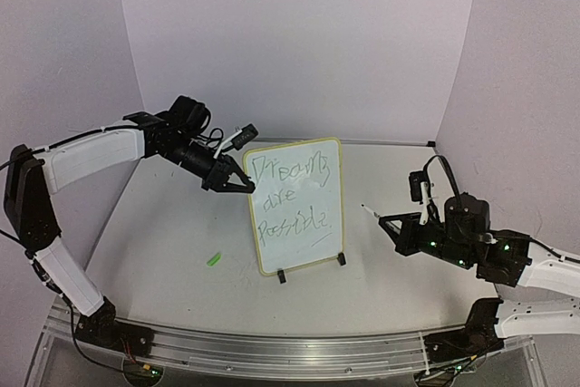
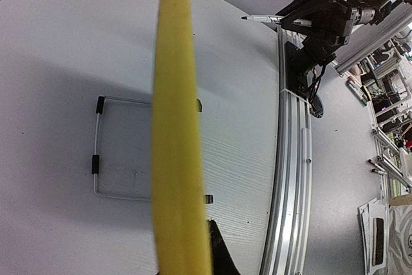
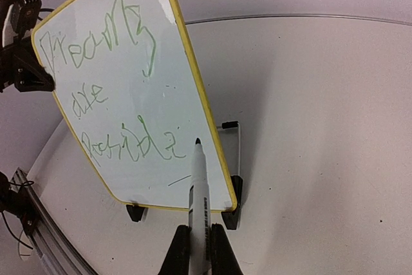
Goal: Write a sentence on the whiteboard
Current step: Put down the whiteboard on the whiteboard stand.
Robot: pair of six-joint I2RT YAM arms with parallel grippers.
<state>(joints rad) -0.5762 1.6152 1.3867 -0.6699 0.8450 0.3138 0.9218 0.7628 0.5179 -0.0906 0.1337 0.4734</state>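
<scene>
We note whiteboard [image 3: 138,104] face smooth, glossy white, glare patch near top edge; its frame [image 2: 175,127] yellow, matt, plastic by look; clip feet [image 3: 230,205] black plastic; sentence [image 3: 90,101] in thin, streaky green ink. We read bench [image 1: 172,251] as matt pale grey, faint fine lines in left wrist view; rail [image 1: 272,343] at near edge bare brushed metal, grooved; wire stand [image 2: 95,136] thin bright metal with black sleeves; marker [image 3: 197,198] barrel smooth white plastic, black print; right tool [image 3: 197,249] matt black plastic; arm shells [image 1: 91,153] smooth white, slight sheen.
</scene>
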